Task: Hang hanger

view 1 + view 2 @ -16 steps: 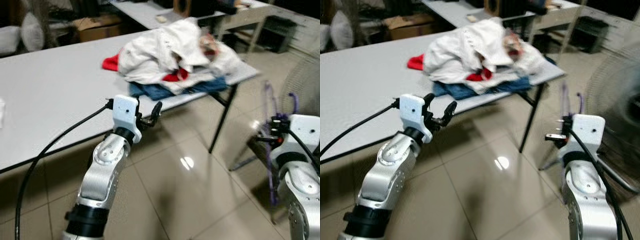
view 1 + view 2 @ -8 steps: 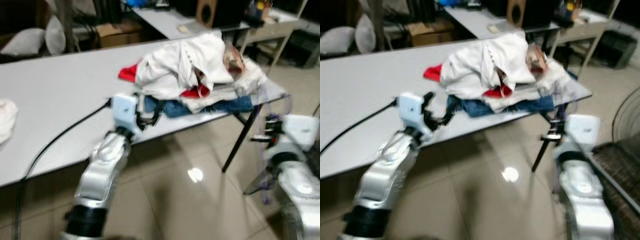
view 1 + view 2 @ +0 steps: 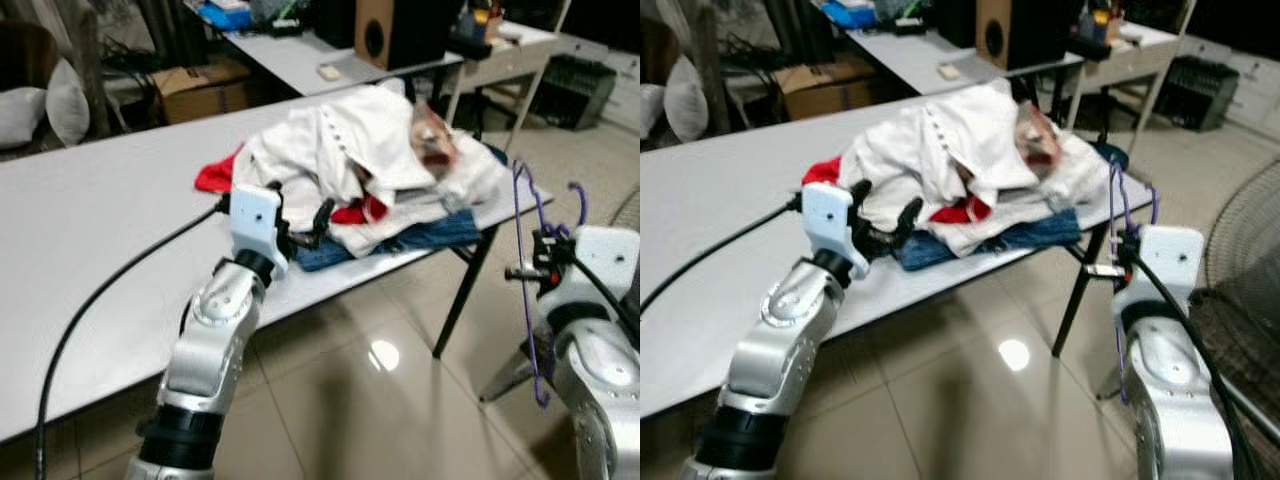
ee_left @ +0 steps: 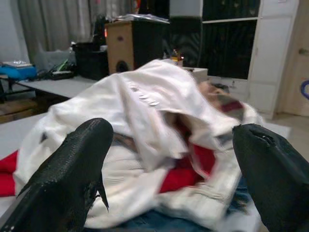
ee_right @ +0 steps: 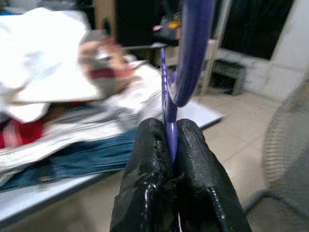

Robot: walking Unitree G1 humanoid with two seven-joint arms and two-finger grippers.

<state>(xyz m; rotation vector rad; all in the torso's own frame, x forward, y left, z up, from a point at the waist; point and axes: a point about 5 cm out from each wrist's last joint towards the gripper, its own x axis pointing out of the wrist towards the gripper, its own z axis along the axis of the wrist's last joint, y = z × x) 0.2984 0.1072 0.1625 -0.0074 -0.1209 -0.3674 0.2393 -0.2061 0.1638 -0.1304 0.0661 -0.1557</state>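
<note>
Left eye view: right gripper (image 3: 524,272) clamped on a thin purple plastic hanger (image 3: 521,215), held upright just off the corner of the long grey table (image 3: 100,240), hook at the top, lower frame trailing down beside the silver forearm. Left gripper (image 3: 302,228) raised at the table edge with fingers spread and nothing between them, just short of a heap of white, red and denim clothes (image 3: 370,170).

Right eye view: same scene, plus a wire-grilled floor fan (image 3: 1240,260) standing on the glossy tiles to the robot's right.

Left wrist view: two black fingers (image 4: 67,174) set wide apart, framing the clothes heap with its buttoned white shirt on top.

Right wrist view: black fingertips (image 5: 149,169) pinched tight on the hanger's purple stem, hook curving overhead.

Judged progress: hanger picked up and carried, hanging itself not yet done; no rail or rack visible to receive it.
</note>
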